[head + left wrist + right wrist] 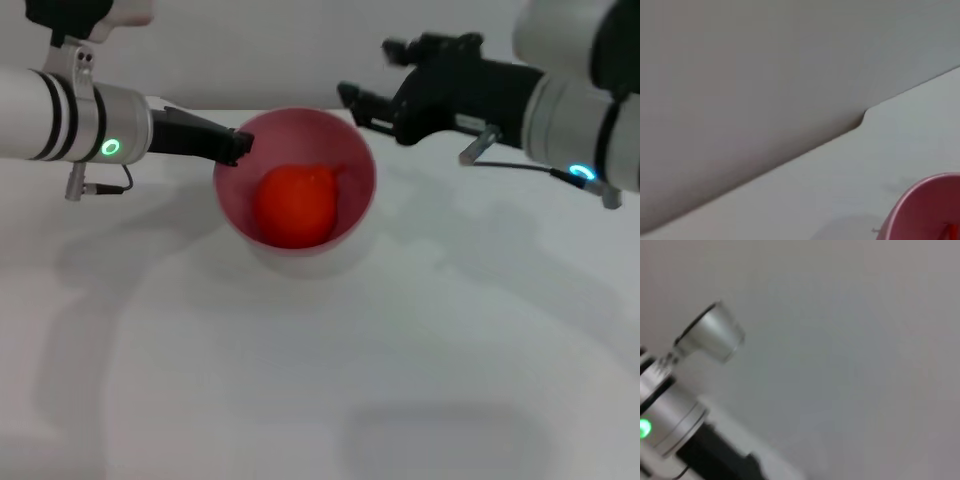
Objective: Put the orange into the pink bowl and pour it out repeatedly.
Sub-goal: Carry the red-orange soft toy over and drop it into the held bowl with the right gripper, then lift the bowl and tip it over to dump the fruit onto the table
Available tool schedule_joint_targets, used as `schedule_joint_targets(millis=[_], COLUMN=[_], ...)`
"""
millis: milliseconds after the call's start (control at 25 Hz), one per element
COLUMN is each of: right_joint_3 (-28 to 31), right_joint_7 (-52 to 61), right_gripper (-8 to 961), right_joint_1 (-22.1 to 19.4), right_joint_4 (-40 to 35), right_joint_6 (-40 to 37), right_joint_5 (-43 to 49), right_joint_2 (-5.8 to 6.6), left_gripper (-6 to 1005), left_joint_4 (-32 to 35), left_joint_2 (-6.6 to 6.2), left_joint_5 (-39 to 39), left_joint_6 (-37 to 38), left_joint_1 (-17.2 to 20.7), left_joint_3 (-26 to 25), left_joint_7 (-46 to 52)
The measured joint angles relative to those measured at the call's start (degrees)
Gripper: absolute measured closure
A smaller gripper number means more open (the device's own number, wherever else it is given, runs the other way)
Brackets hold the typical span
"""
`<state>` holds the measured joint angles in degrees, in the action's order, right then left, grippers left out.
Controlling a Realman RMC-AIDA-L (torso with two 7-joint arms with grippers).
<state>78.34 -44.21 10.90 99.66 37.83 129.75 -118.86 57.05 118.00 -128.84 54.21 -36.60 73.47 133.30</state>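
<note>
1. Orange [294, 206] lies inside the bowl [232, 215], low against its near wall; the bowl appears lifted and tilted toward the camera, its mouth open to the head view.
2. Left gripper [238, 146] meets the bowl's left rim and seems to be clamped on it, since the bowl hangs tilted from that point; the fingers themselves are too dark to make out singly.
3. Right gripper [352, 98] hovers just behind the bowl's right rim, apart from it. Its fingers are partly spread.
4. The step in hand looks like the pour. To do it well, roll the left wrist slowly so that the fruit rolls over the low lip rather than jumping, and keep the lip near the table [400, 380] so that it does not bounce away.
5. A rim pinch is a weak hold; a quick turn could let the bowl slip.
6. The left wrist view shows only a bowl edge, the table and a wall [765, 65]; the right wrist view shows the left arm [675, 415].
7. Nothing blocks the landing spot in front.
</note>
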Motion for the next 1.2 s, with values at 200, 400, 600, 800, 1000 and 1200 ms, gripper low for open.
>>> schedule_joint_targets(millis=[200,400,600,800,1000,1200], right_joint_3=[-7.38,-15.8,-21.78,-25.11,-22.43,-20.14], right_joint_7=[-7.41,-12.38,-9.36,5.21,23.36,33.68], right_gripper=[350,287,289,290,291,292], right_joint_1=[-10.69,-17.21,-16.83,-14.3,-14.61,-15.04], right_joint_4=[3.83,0.3,-10.82,-23.52,-31.93,-37.99], right_joint_6=[-19.83,-44.38,-73.77,-100.81,-110.61,-112.35], right_joint_5=[-0.09,0.54,0.41,0.64,0.8,1.03], right_joint_2=[-0.04,-0.28,-0.18,0.26,0.28,0.35], left_gripper=[952,952,951,950,950,949], left_joint_4=[5.41,7.17,8.84,10.37,12.7,14.02], left_joint_2=[0.1,0.34,0.38,0.39,0.29,0.28], left_joint_5=[0.01,0.01,0.49,0.75,0.09,-0.4], left_joint_6=[-5.21,-9.01,-14.72,-22.84,-31.39,-35.4], left_joint_1=[3.1,4.19,5.63,7.23,9.42,10.88], left_joint_3=[8.27,12.38,17.22,22.91,29.64,32.53], left_joint_7=[0.48,0.53,0.61,0.38,-0.48,-2.34])
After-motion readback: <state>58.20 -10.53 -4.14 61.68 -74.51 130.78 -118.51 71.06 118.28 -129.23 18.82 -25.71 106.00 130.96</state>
